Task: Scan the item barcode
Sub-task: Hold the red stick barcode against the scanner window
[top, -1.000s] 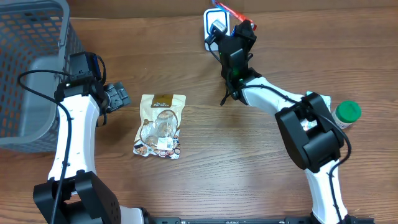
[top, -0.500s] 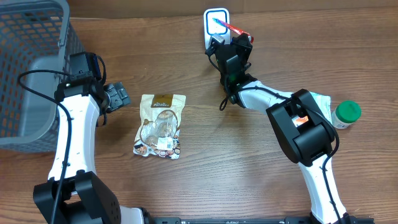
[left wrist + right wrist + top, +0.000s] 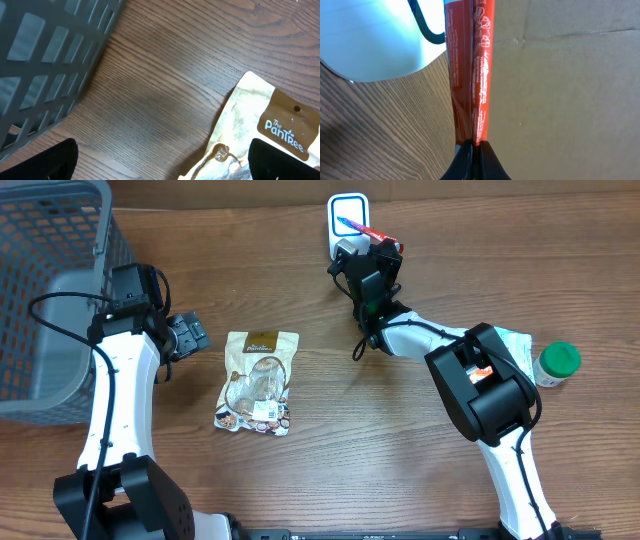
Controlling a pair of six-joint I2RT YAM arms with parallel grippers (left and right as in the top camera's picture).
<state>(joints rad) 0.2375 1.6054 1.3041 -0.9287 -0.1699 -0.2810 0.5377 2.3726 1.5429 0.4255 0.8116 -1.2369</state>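
Red packet (image 3: 470, 75), pinched in outstretched right gripper (image 3: 474, 148)

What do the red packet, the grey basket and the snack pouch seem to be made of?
Red packet: probably thin glossy plastic film; it looks flat and shiny, with fine white print.
Grey basket: likely moulded matte plastic, given its regular grid of slots.
Snack pouch: seemingly matte paper-like film with what looks like a clear window; hard to say more.

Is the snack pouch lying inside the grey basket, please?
No, the snack pouch lies flat on the wooden table, outside the basket and apart from it.
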